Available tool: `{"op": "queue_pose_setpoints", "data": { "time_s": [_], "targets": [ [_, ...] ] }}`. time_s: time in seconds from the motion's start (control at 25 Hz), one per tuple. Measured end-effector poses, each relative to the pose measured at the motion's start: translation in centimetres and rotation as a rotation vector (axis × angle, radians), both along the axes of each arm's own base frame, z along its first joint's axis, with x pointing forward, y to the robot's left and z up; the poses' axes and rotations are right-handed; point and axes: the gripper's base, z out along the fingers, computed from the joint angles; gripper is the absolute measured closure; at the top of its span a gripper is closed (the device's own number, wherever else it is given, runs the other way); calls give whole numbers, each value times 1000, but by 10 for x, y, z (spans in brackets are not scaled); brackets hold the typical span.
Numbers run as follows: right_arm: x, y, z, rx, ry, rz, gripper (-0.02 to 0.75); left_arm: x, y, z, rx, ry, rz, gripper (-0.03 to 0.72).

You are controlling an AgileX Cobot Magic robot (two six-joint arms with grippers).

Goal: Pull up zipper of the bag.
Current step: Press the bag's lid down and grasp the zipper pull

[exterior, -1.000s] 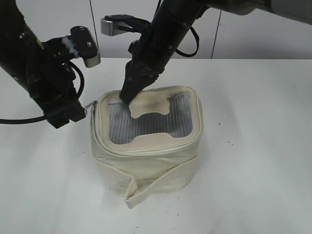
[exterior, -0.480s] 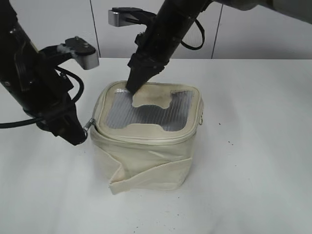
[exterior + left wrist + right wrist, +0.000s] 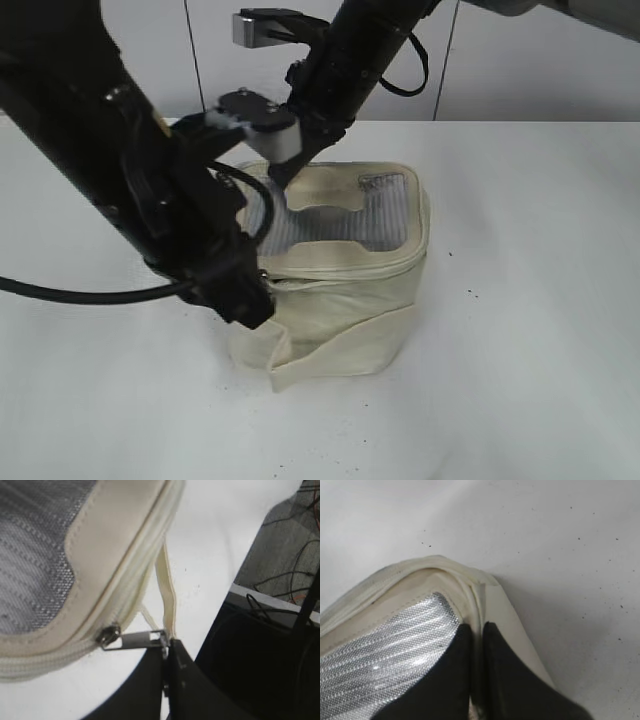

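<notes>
Currently left gripper (image 3: pixel 167 652) pinches the zipper (image 3: pixel 131 640) pull at the bag (image 3: pixel 345 300)'s front rim; track runs sideways from it. Right gripper (image 3: pixel 475 645), pressed together, pinches the lid's back corner.

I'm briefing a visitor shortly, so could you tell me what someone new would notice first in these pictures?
First the cream bag mid-table, its grey mesh top facing up. Then the left gripper, at the bag's front-left rim, pinching the silver zipper pull. The right gripper, shut, pinches the fabric edge at the top's far-left corner.
</notes>
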Motion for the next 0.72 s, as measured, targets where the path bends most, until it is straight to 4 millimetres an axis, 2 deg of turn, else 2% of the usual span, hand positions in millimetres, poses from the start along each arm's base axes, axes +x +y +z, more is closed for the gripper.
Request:
{"op": "queue_pose_setpoints", "data": {
  "time_s": [0.16, 0.32, 0.52, 0.72],
  "targets": [
    [1, -1, 0, -8, -10, 10, 724, -12, -24, 2, -53, -69, 16, 690],
    [2, -3, -1, -15, -17, 12, 724, -14, -35, 0, -88, -82, 90, 690],
    [3, -4, 0, -14, -18, 9, 724, -13, -34, -2, -62, -54, 198, 690],
    [4, -5, 1, -3, 4, -41, 724, -15, -22, -7, 105, -35, 332, 690]
  ]
}}
